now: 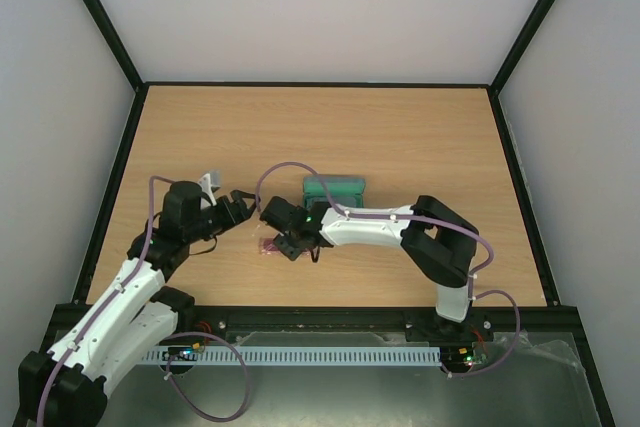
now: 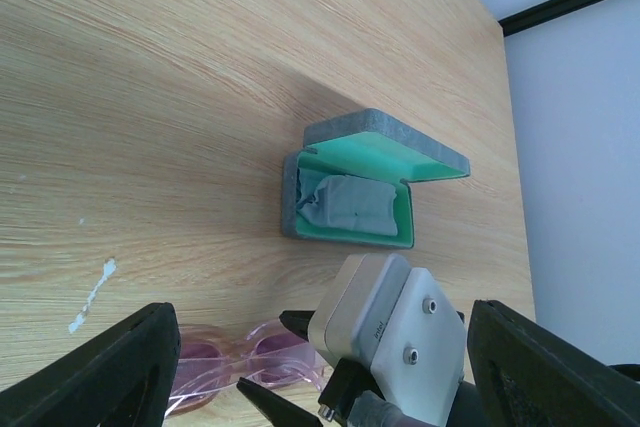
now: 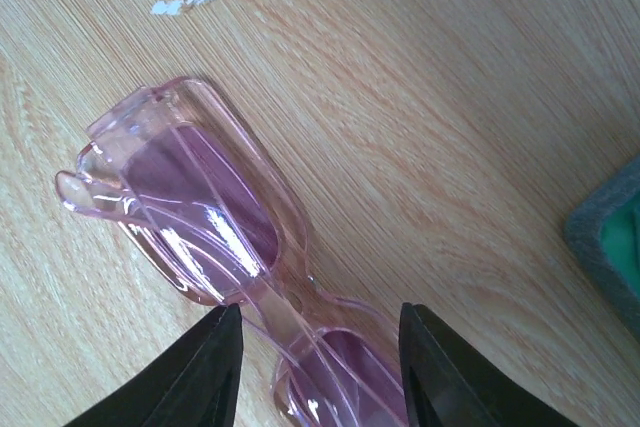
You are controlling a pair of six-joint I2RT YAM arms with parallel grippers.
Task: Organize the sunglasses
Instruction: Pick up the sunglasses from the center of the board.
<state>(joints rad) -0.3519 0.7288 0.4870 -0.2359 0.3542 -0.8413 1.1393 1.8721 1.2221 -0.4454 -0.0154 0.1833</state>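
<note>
right gripper is straddling the pink sunglasses, long axis running ten to five o'clock; cannot tell if clenched. left gripper is hanging released, farther off.

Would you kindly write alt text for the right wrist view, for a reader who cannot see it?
Translucent pink sunglasses lie on a pale wooden table, with the two dark fingers of the right gripper either side of the frame near its bridge. A corner of the grey, green-lined case shows at the right edge.
</note>
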